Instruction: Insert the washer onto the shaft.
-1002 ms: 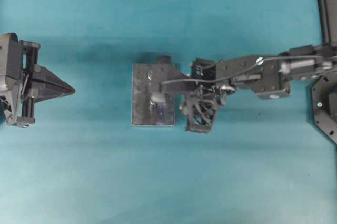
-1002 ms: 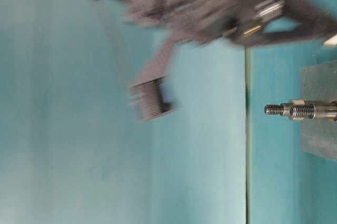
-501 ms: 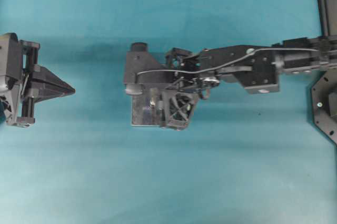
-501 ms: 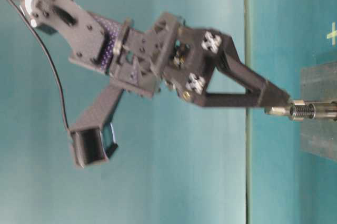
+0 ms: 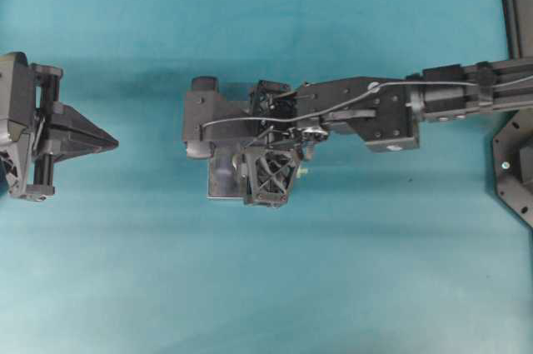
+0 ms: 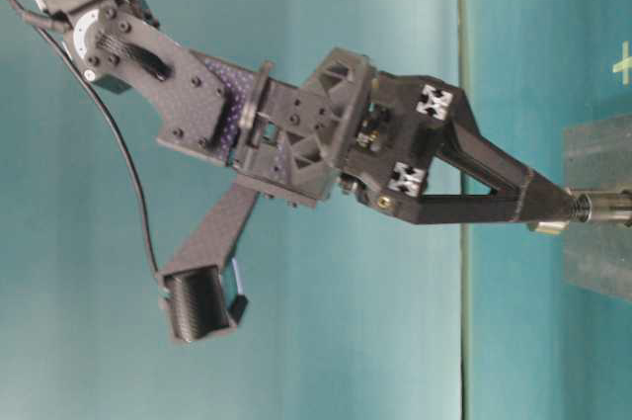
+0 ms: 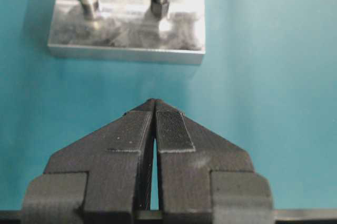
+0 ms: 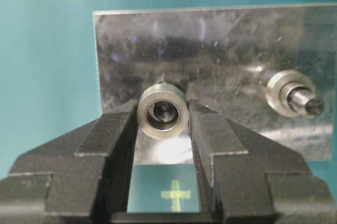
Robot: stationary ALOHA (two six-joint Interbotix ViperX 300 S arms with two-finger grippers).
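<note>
Holding the washer (image 8: pixel 162 110) between its two fingers (image 8: pixel 113 145), the right gripper (image 8: pixel 162 116) stands over the metal plate (image 8: pixel 221 50) on the teal bench (image 5: pixel 266 287). In the right wrist view the washer is centred on the shaft (image 8: pixel 163 112), whose tip shows inside the ring's hole. A second shaft (image 8: pixel 303 99), with a collar at its base, stands on the same plate to the side, apart from the gripper. In the table-level view the fingertips of the right gripper (image 6: pixel 553 208) are at the threaded end of the shaft (image 6: pixel 602 207); I cannot tell how far the washer is on it.

From above, the right arm (image 5: pixel 391 108) and its camera mount cover most of the plate (image 5: pixel 221 183), so the shafts are hidden there. The left gripper (image 5: pixel 92 139) rests well apart at the side of the bench, its fingers (image 7: pixel 168 129) clenched together with nothing between them; the plate (image 7: pixel 126 39) lies ahead of it.

Compared with one second ago, the right gripper has reached further over the plate and risen to the end of the shaft. The left gripper has not moved.
</note>
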